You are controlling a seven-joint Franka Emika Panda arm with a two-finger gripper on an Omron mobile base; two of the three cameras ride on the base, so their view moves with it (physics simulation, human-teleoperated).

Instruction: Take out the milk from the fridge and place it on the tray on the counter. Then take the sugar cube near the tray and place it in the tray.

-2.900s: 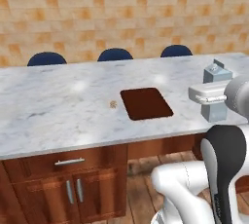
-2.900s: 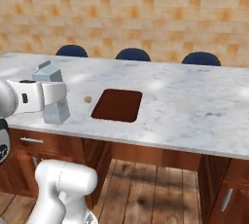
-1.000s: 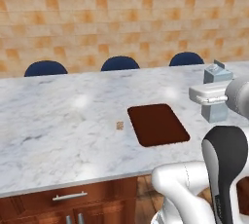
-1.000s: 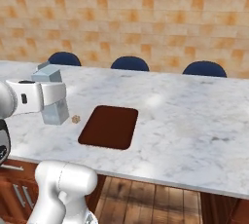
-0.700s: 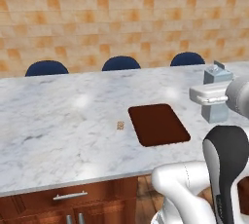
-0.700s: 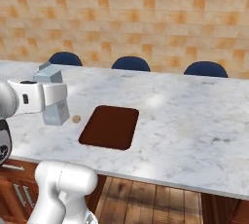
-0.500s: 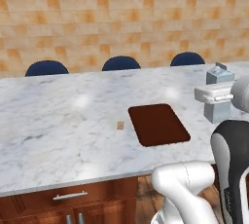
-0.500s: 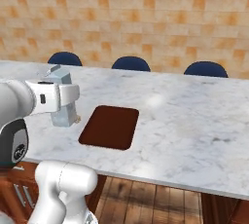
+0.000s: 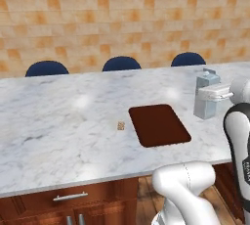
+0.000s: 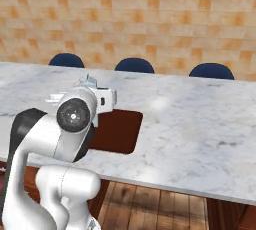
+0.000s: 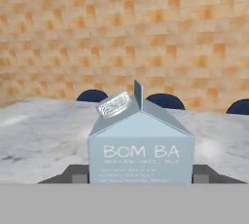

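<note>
The hand (image 9: 211,93) is closed on the milk carton (image 9: 205,95), one finger on each side of it at about mid-height, as the hand view shows, with the carton upright and its gabled top and silver cap uppermost. In the left base view the carton hangs above the bench (image 9: 58,136) at about 3 o'clock from the tray (image 9: 158,124), beside it and not yet over it.

The main risk, as I judge it, is setting the carton down short, on the tray's right rim, where it could tip. A tall carton held at about mid-height can also swing or slip if the arm moves sharply. The sugar cube (image 9: 120,125) lies on the marble just off the tray's 9 o'clock edge; a wide sweep across the tray could knock it away.

The arm rises at the right of the left base view, the forearm reaching in level with the wrist turned so the fingers point horizontally toward the brick wall (image 9: 97,18).
</note>
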